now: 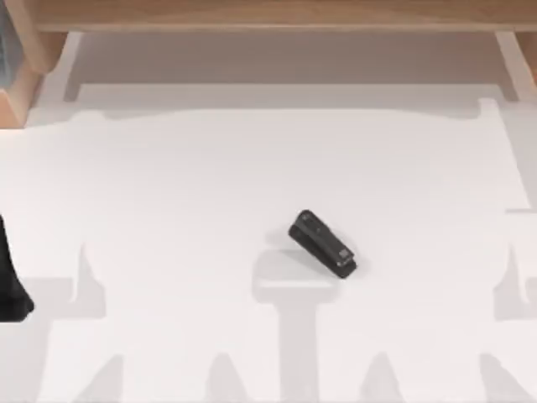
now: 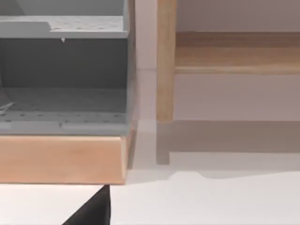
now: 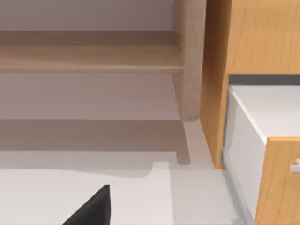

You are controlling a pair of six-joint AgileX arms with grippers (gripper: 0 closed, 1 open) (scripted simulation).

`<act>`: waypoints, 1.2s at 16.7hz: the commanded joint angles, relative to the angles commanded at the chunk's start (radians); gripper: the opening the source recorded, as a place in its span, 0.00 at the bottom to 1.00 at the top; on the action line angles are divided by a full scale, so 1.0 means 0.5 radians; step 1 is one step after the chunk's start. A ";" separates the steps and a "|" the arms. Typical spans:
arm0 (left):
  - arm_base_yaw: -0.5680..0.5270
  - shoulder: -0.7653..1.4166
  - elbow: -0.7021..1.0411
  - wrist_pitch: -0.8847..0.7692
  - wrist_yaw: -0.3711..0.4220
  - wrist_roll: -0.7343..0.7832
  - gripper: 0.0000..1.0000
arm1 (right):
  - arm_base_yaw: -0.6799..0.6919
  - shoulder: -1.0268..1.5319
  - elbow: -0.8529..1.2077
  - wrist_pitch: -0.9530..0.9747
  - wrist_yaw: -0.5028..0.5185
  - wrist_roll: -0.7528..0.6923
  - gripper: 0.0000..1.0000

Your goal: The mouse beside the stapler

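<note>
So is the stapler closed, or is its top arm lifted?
Closed, as far as the top view shows: the stapler lies flat and slanted on the white table, its top arm down along the body.

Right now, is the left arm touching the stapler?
Apart. The top view shows bare table between the stapler and the left arm at the left edge.

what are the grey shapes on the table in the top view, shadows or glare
Top view: shadows, not glare; soft grey arm-like silhouettes fall across the white table along its near edge, one just below the stapler, with a band under the wooden shelf. Left wrist view and right wrist view: the shelf post casts a similar soft shadow.
</note>
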 joint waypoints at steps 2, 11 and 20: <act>0.000 0.000 0.000 0.000 0.000 0.000 1.00 | 0.000 0.000 0.000 0.000 0.000 0.000 1.00; 0.000 0.000 0.000 0.000 0.000 0.000 1.00 | -0.148 0.924 0.916 -0.563 -0.016 -0.192 1.00; 0.000 0.000 0.000 0.000 0.000 0.000 1.00 | -0.468 3.073 2.968 -1.627 -0.037 -0.557 1.00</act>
